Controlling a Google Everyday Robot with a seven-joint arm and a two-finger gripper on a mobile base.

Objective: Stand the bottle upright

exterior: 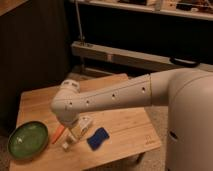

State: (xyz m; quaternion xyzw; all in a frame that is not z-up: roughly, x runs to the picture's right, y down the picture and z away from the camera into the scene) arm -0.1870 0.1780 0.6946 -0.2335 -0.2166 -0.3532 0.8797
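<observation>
The bottle [76, 134], whitish with a small white cap toward the front left, lies on its side on the wooden table [125, 130]. It sits between an orange carrot [58, 134] and a blue sponge [97, 138]. My arm reaches in from the right, and its wrist hangs directly over the bottle. My gripper [75, 123] points down at the bottle's upper end, mostly hidden under the wrist. It is open, and the bottle rests on the table, not lifted.
A green bowl [27, 140] sits at the table's front left corner. The table's front edge runs just below the sponge. A dark shelf unit and a metal rail stand behind the table. My white base fills the right side.
</observation>
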